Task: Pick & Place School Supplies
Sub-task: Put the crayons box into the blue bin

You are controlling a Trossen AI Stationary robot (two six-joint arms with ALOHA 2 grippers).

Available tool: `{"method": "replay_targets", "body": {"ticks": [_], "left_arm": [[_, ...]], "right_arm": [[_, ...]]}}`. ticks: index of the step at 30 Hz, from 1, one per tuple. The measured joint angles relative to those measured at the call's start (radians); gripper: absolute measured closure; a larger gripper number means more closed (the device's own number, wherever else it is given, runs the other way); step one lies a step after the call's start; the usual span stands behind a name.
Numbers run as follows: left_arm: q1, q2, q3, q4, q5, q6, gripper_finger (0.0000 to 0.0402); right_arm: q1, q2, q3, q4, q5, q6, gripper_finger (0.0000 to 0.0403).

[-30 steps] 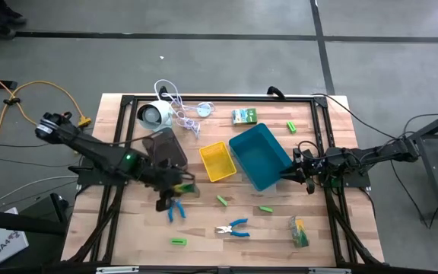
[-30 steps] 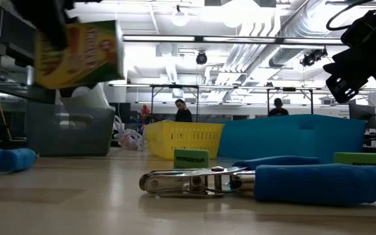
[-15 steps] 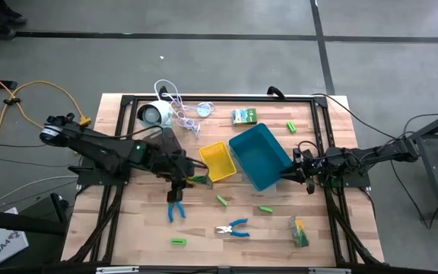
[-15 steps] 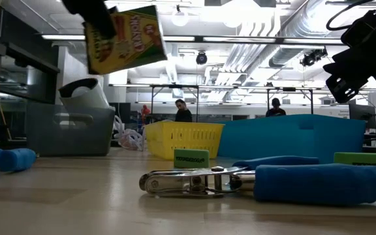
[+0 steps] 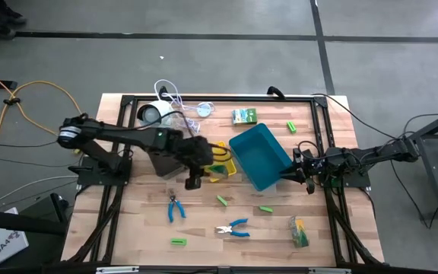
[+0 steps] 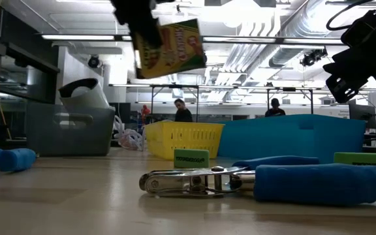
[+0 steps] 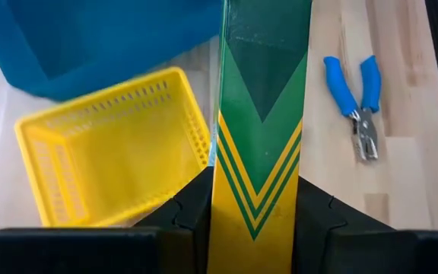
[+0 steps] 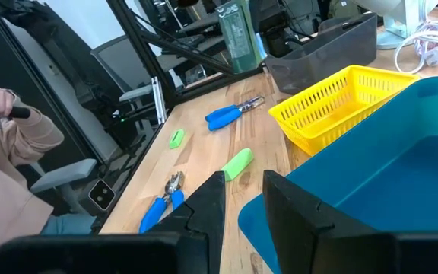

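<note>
Left gripper [image 7: 258, 221] clamps a green-and-yellow crayon box [image 7: 258, 129], its lettering illegible, raised over the yellow basket [image 7: 112, 152] beside the blue tray [image 5: 261, 156]. Right gripper [image 8: 238, 202], fingers slightly apart and empty, waits at that tray's right edge.

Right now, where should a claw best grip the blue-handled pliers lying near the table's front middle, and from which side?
Probably from straight above, across the two blue handles of the pliers: they lie flat and close together, with bare wood on both sides. The metal jaws look thinner and smoother.
</note>
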Motion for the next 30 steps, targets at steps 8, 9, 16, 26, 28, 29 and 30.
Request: {"method": "replay_targets", "body": {"ticks": [8, 9, 16, 26, 28, 29, 30], "left_arm": [[0.073, 0.142, 0.138, -0.023, 0.061, 0.11, 0.0292], [0.08, 0.158, 0.154, -0.025, 0.067, 0.119, 0.0291], [0.095, 0.192, 0.195, -0.022, 0.064, 0.167, 0.0291], [0.103, 0.193, 0.195, -0.022, 0.051, 0.172, 0.0291], [0.104, 0.193, 0.195, -0.023, 0.049, 0.172, 0.0291], [0.102, 0.193, 0.195, -0.023, 0.049, 0.172, 0.0291], [0.1, 0.193, 0.195, -0.023, 0.049, 0.172, 0.0291]], "right_arm": [[0.0, 0.0, 0.0, 0.001, 0.0, 0.0, 0.032], [0.0, 0.0, 0.0, 0.001, 0.0, 0.0, 0.032], [0.0, 0.0, 0.0, 0.002, 0.0, 0.0, 0.032], [0.0, 0.0, 0.0, 0.002, 0.0, 0.0, 0.032], [0.0, 0.0, 0.0, 0.002, 0.0, 0.0, 0.032], [0.0, 0.0, 0.0, 0.002, 0.0, 0.0, 0.032], [0.0, 0.0, 0.0, 0.002, 0.0, 0.0, 0.032]]}}
